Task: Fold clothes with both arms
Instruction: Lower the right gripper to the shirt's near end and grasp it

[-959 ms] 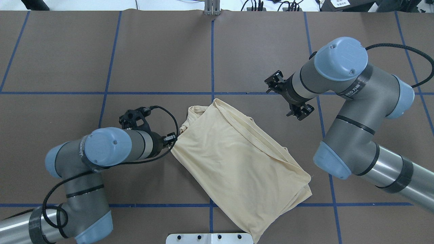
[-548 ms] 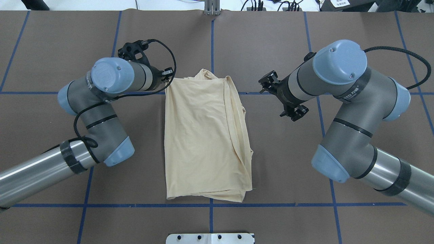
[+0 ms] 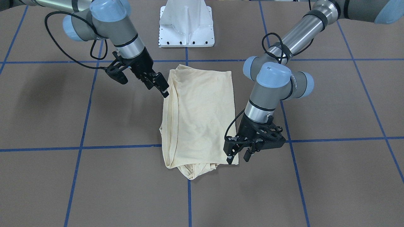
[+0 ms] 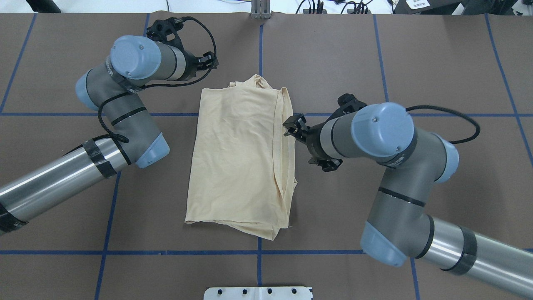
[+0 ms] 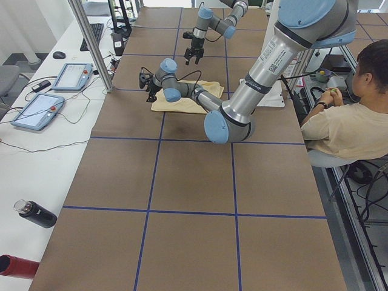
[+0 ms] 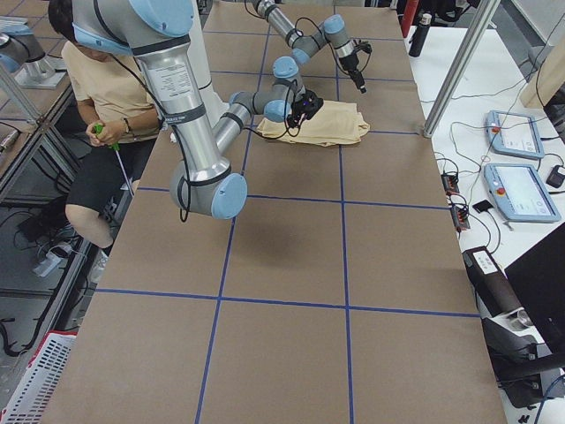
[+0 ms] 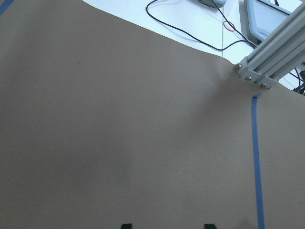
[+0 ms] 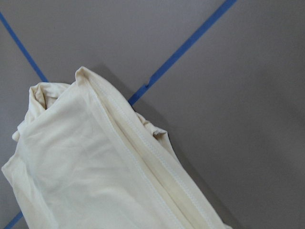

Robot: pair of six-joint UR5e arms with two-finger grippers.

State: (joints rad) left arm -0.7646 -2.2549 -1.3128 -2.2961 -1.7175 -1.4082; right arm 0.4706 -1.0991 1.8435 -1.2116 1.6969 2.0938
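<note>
The cream-yellow T-shirt lies folded in a long rectangle at the table's middle, plain side up; its print and neck label are hidden. It also shows in the front view and fills the lower left of the right wrist view. My left gripper is open and empty, raised just beyond the shirt's far left corner; in the overhead view it is apart from the cloth. Its fingertips frame bare table. My right gripper is open beside the shirt's right edge, holding nothing.
The white pedestal base stands at the near edge. An aluminium post rises at the far edge, also in the left wrist view. Blue tape lines cross the brown table. A seated person is beside the robot.
The left gripper pulled the shirt from a diagonal lie to straight, then let go and moved off toward the far edge. The right arm swung in to the shirt's right edge.
</note>
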